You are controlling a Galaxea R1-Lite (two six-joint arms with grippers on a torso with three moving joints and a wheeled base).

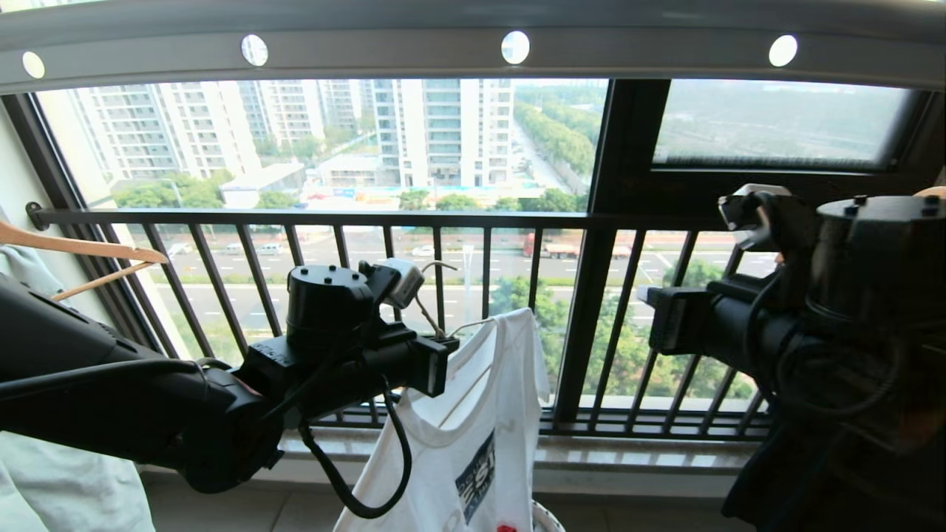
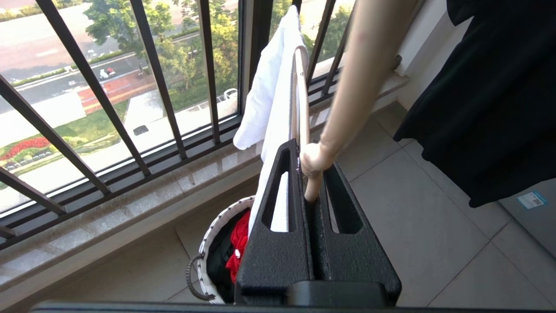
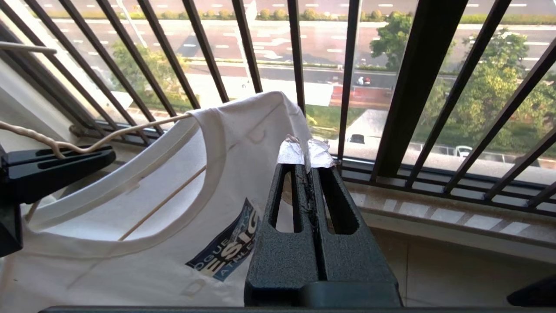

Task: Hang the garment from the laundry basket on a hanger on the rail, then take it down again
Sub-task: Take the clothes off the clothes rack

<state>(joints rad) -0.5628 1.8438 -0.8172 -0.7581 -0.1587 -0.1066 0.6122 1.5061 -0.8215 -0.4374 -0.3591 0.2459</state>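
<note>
My left gripper is clamped on the neck of the cream wire hanger, holding it in the air below the grey rail. The white T-shirt hangs on it in front of the window guard, above the laundry basket. My right gripper is raised beside the shirt, jaws closed and empty.

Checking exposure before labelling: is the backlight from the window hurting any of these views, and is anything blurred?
Head view: bright window leaves the left arm and right arm near-silhouettes; the rail bows from lens distortion. Left wrist view: a pale blurred streak crosses the frame. Right wrist view: evenly lit, the T-shirt print sharp.
</note>
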